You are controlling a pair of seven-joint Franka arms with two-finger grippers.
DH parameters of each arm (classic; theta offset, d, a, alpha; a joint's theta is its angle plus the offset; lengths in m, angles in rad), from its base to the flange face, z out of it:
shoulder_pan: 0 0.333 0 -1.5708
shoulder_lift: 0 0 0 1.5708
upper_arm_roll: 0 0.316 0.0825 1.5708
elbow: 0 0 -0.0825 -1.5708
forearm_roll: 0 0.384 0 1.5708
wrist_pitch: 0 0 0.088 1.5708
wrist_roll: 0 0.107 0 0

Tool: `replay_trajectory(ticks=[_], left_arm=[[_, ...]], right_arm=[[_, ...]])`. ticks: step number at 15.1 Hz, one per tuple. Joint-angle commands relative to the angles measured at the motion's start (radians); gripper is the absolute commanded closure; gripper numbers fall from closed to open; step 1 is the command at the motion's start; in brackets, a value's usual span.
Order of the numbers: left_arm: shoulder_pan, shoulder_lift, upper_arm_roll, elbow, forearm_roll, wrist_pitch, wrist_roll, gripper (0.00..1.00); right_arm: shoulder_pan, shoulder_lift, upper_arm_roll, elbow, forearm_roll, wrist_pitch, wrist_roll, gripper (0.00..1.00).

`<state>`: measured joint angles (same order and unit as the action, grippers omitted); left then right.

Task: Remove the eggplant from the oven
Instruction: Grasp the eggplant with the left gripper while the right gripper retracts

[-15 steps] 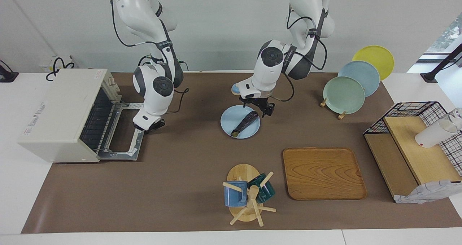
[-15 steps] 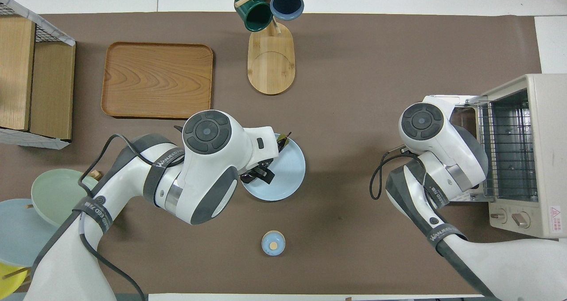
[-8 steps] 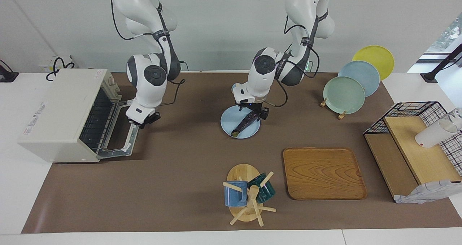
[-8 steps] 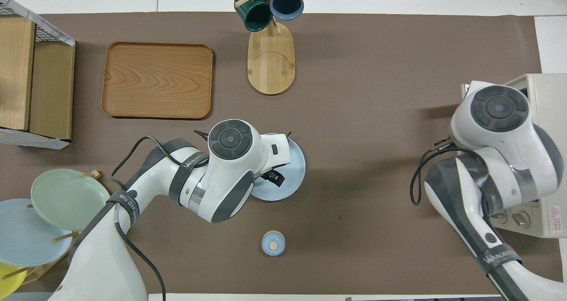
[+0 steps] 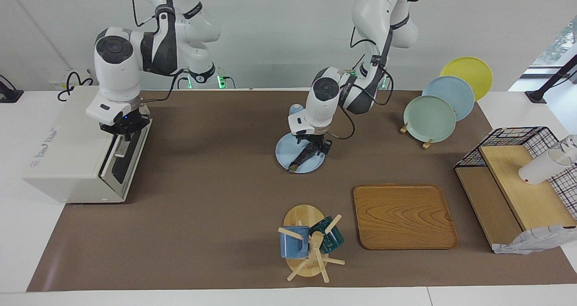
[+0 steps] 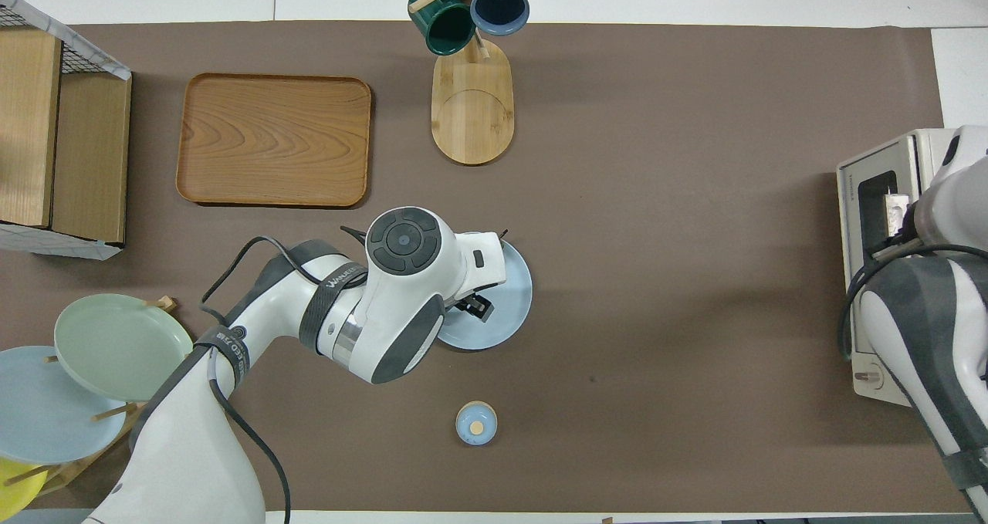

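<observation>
The dark eggplant (image 5: 303,157) lies on a light blue plate (image 5: 285,156) in the middle of the table, outside the oven. My left gripper (image 5: 314,147) is down over the eggplant's thicker end, fingers open on either side of it. In the overhead view the left arm hides most of the eggplant, and only the plate (image 6: 509,308) and gripper (image 6: 472,305) show. The cream oven (image 5: 67,139) stands at the right arm's end of the table, with its dark glass door (image 5: 121,166) raised nearly shut. My right gripper (image 5: 122,131) is at the door's top edge.
A mug tree (image 5: 309,245) and a wooden tray (image 5: 403,216) lie farther from the robots than the plate. A rack of plates (image 5: 429,118) and a wire basket with a wooden shelf (image 5: 518,180) stand toward the left arm's end. A small blue knobbed lid (image 6: 476,422) lies near the robots.
The right arm has swung the oven door from lying flat open up to nearly shut. The left gripper has come down from just above the eggplant to around it.
</observation>
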<state>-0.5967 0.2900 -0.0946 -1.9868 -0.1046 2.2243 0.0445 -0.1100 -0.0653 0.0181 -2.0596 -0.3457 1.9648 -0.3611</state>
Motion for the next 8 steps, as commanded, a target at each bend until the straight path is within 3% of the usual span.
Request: replay_trajectory(ticks=[1,5,6,8], left_arm=[[-0.015,-0.008,0.015,-0.023,-0.009,0.026,0.014,0.23],[-0.015,-0.009,0.015,-0.026,-0.010,0.025,0.014,0.44],[-0.015,-0.009,0.015,-0.030,-0.010,0.025,0.012,0.46],[-0.026,-0.012,0.015,-0.036,-0.010,0.028,0.011,0.46]], right_arm=[[-0.007,0.002,0.003,0.147,0.136,-0.214,-0.029,1.00],[-0.002,0.039,0.014,0.370,0.209,-0.375,-0.021,1.00],[-0.002,0.039,0.014,0.378,0.227,-0.395,-0.007,0.88],[0.003,0.036,0.017,0.377,0.264,-0.412,0.022,0.00]])
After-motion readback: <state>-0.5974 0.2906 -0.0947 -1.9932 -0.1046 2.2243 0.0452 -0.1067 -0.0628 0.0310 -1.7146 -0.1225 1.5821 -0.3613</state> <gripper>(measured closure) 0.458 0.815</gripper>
